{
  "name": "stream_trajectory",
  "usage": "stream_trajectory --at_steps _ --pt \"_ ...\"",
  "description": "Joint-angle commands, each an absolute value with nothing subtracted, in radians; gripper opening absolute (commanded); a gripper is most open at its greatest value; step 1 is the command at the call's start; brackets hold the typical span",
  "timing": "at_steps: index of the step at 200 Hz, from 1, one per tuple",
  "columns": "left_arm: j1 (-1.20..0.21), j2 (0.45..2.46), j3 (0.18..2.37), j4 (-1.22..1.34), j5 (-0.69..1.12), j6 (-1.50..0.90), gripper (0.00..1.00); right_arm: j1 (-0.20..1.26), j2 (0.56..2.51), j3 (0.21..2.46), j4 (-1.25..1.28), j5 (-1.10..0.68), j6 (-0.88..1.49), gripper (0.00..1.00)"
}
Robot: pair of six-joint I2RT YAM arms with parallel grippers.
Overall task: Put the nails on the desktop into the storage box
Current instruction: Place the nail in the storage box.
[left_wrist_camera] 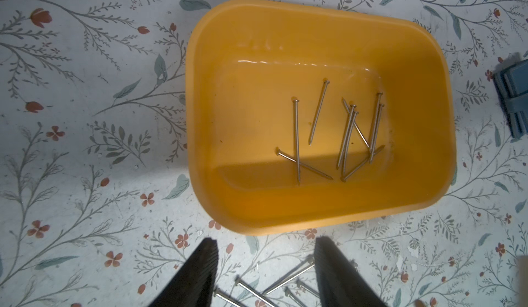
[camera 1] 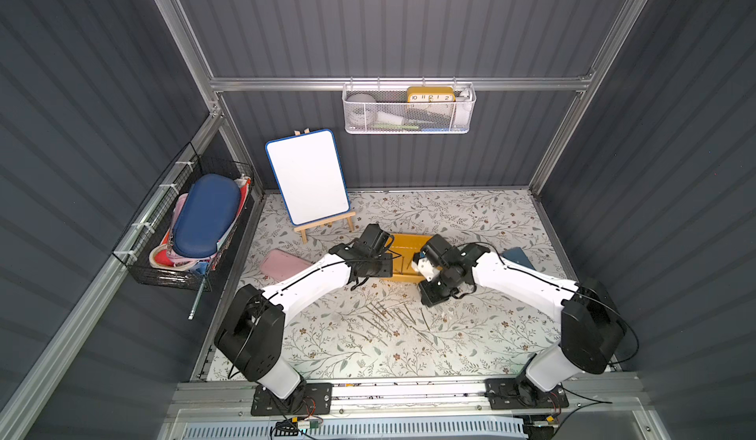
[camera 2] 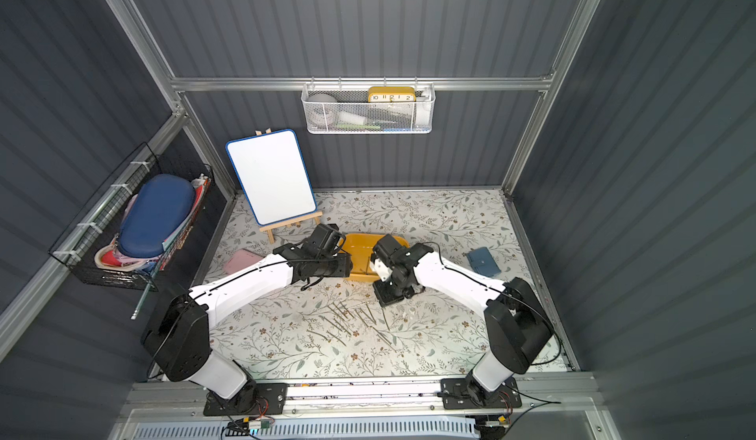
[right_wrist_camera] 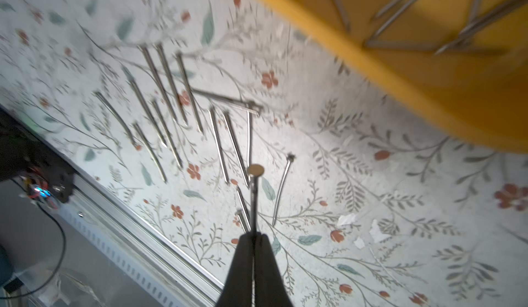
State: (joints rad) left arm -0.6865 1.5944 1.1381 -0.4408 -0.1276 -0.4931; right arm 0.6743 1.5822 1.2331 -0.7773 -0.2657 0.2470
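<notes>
Mustard storage box rim, loose nails at its six o'clock; right gripper pinches one nail, left gripper gapes empty.

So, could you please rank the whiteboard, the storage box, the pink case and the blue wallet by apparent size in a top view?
1. whiteboard, clearly largest.
2-3. storage box and pink case: they look alike and both are partly hidden, so unranked.
4. blue wallet, smallest, though also partly hidden.
</notes>
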Motion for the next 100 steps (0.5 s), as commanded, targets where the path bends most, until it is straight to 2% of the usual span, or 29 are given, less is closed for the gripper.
stream_trajectory --at_steps 1,38,100 --pt "-0.679 1.583 1.124 -0.431 -0.124 -0.481 0.59 0.612 1.596 1.356 -0.750 -0.258 0.326 0.00" --pt "-0.680 1.571 1.120 -0.434 -0.124 -0.478 0.59 0.520 1.853 1.558 -0.825 -0.293 0.358 0.00" --pt "-0.676 1.546 1.094 -0.439 -0.135 -0.463 0.60 0.486 2.023 1.559 -0.711 -0.279 0.426 0.00"
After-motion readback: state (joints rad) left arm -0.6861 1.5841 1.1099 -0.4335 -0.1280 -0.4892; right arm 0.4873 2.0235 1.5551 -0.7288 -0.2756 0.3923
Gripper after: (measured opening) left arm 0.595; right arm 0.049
